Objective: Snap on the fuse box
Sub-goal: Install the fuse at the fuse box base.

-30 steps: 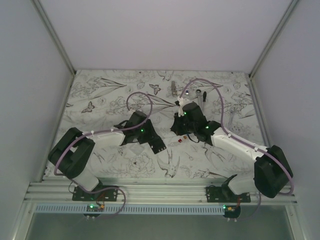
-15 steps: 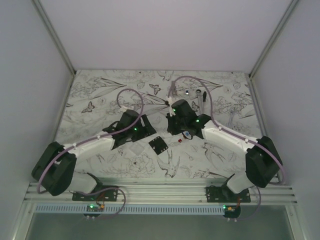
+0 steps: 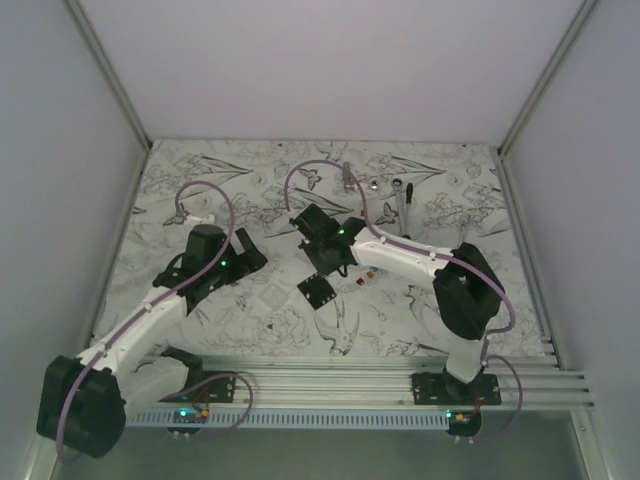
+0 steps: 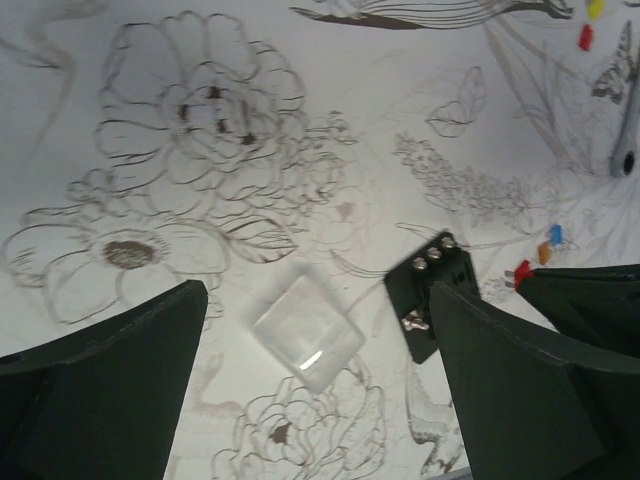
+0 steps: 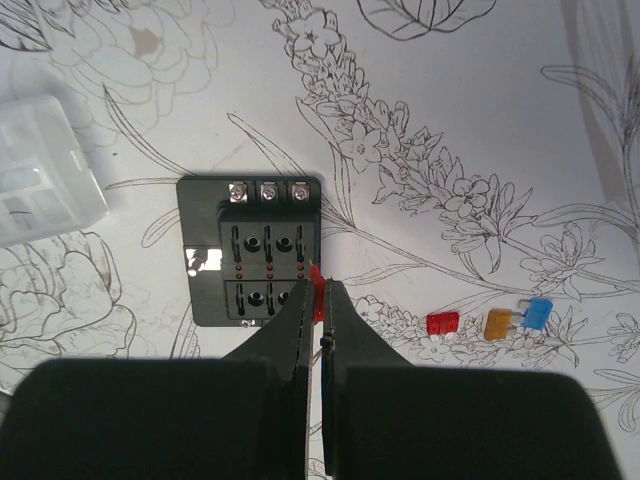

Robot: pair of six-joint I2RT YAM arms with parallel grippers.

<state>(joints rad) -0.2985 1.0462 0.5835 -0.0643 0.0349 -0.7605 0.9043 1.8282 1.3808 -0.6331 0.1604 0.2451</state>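
Your left gripper is on the left, spread wide with nothing in it. Just to its right the clear cover lies flat on the table. Next to that sits the fuse box, slots up, with its screw end pointing away from your right arm. Your right gripper hangs over the box's near edge. Its fingers are pressed together on what looks like a red fuse. The right arm is nearer. Loose fuses lie farther right, apart from the box.

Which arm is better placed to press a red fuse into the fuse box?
Right. The right tool is shut on a red fuse just over the fuse box; the left tool is open above the clear cover.
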